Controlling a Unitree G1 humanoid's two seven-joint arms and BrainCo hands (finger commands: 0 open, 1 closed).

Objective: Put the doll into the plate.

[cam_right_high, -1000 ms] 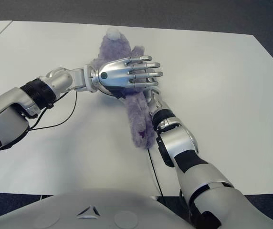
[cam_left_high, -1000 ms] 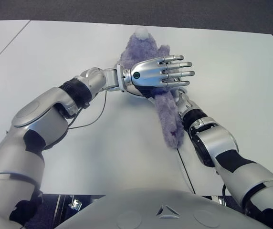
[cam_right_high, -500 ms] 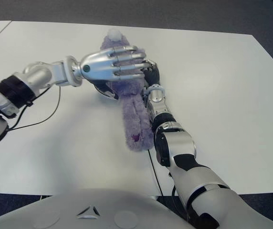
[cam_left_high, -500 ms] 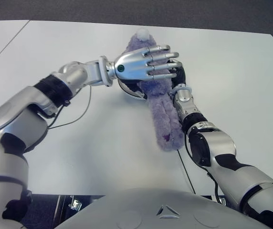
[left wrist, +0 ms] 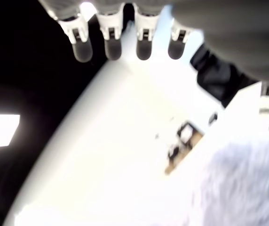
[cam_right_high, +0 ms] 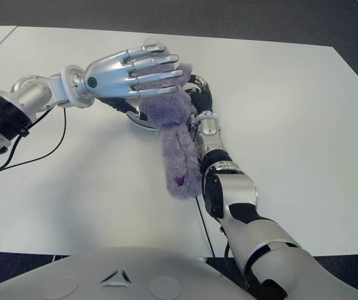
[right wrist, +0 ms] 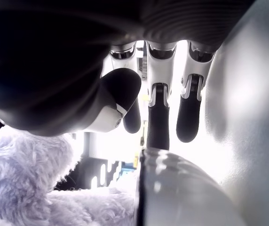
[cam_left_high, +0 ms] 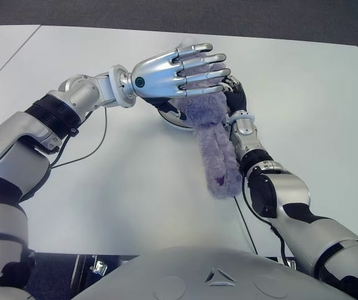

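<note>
A purple plush doll [cam_left_high: 211,145] lies lengthwise on the white table [cam_left_high: 304,94]. Its upper part is over a small white plate [cam_left_high: 169,120], and its lower part trails toward me on the table. My left hand [cam_left_high: 188,65] hovers flat above the doll's head with fingers straight and spread, holding nothing; it hides the head. In the left wrist view the fingertips [left wrist: 112,48] are extended and the doll's fur [left wrist: 240,188] is apart from them. My right hand [cam_left_high: 234,95] is against the doll's right side, its fingers [right wrist: 158,113] curled and holding nothing.
A black cable [cam_left_high: 85,159] loops from my left forearm across the table. Another cable [cam_left_high: 245,228] runs along the table by my right forearm. A seam to a second table [cam_left_high: 10,53] shows at far left. Dark floor lies beyond the far edge.
My left hand has lifted off the doll and moved left and farther away. My right hand has come out from under the doll to its right side. The doll has settled over the plate.
</note>
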